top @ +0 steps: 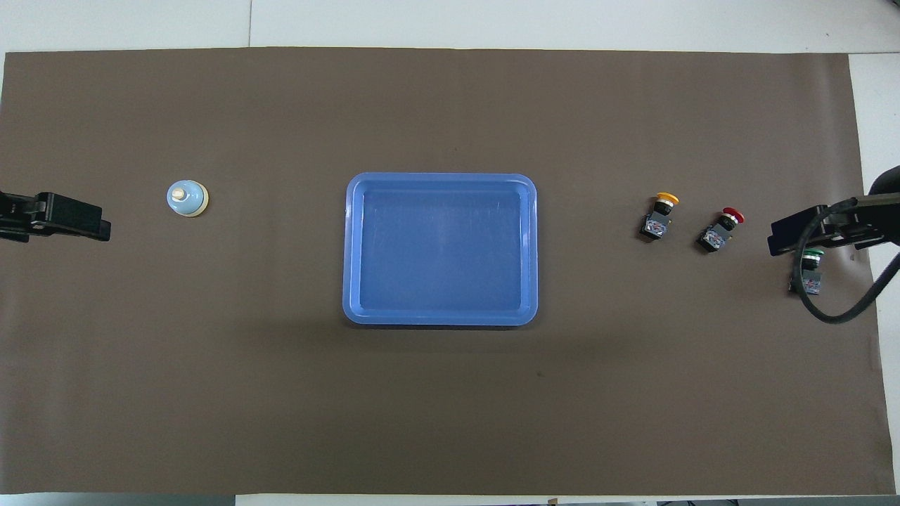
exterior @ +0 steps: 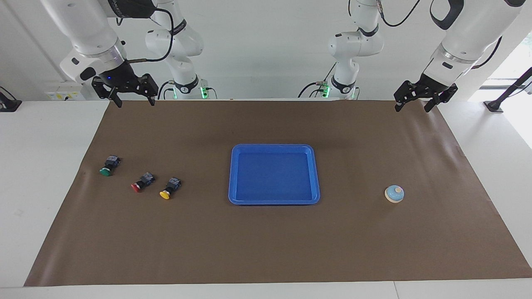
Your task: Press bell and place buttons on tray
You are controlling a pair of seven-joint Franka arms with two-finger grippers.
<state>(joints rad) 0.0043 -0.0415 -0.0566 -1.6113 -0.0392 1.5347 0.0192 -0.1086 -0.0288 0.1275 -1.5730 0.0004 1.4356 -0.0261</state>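
The blue tray [exterior: 274, 174] lay flat at the centre of the brown mat [exterior: 266, 249] that covered the tabletop [exterior: 41, 166]. Its floor carried nothing.

With the tray taken as the dial centre and 12 o'clock as the direction pointing away from the robots, positions were as follows:

- The bell [exterior: 394, 194] stood upright on the mat at roughly 9 o'clock, well apart from the tray, toward the left arm's end of the tabletop.
- The three buttons lay on their sides on the mat at roughly 3 o'clock, toward the right arm's end of the tabletop, in a loose row with gaps between them.
- The yellow button [exterior: 170, 188] lay nearest the tray.
- The red button [exterior: 142, 182] lay just beside the yellow one.
- The green button [exterior: 110, 165] lay outermost and nearer to the robots than the other two.

The left gripper [exterior: 416, 106] hung in the air over the left arm's end of the mat, about midway along that end. Its jaws were spread and held nothing.

The right gripper [exterior: 135, 102] hung in the air over the right arm's end of the mat, about midway along that end. Its jaws were spread and held nothing. In the overhead view it partly covered the green button.

Neither gripper touched any object.
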